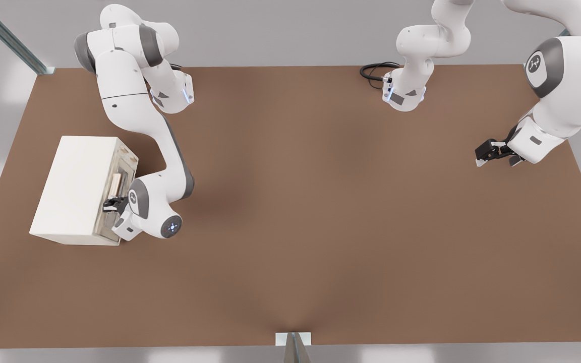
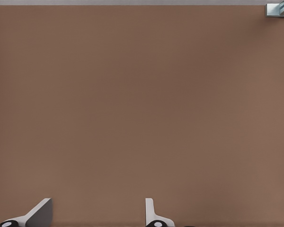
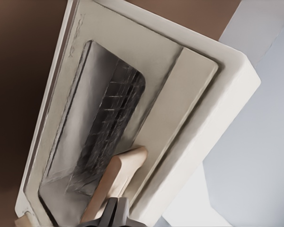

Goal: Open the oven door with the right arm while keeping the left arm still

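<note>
End effector (image 1: 112,204) at oven door (image 1: 119,189) handle (image 3: 116,182)

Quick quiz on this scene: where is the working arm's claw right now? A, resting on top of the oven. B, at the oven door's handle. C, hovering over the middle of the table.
B: the claw sits against the oven door, at its tan handle.

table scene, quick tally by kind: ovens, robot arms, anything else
oven, with its oven door: 1
robot arms, right arm with its gripper at the door handle, left arm: 2
cable coil: 1
total: 4
</note>
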{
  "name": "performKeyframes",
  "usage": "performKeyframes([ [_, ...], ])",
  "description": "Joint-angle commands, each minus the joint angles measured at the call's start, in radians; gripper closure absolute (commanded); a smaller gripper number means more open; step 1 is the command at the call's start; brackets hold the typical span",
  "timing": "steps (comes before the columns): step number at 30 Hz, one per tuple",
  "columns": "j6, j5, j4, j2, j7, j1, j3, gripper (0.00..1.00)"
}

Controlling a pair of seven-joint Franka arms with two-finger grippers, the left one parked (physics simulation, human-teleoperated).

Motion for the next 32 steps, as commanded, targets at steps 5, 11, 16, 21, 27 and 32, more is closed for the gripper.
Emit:
performKeyframes([
  [5,-0.023,0.121,0.037,-0.006,0.158,0.096,0.052,1.0],
  [11,-0.069,0.705,0.31,-0.199,-0.254,-0.057,0.069,0.0],
  [16,-0.149,0.905,0.462,-0.274,-0.351,-0.111,-0.055,0.0],
  [21,-0.25,0.9,0.531,-0.265,-0.295,-0.049,-0.141,0.0],
  [27,-0.215,0.872,0.534,-0.266,-0.288,-0.063,-0.138,0.0],
  [32,-0.199,0.871,0.531,-0.253,-0.281,-0.061,-0.141,0.0],
])
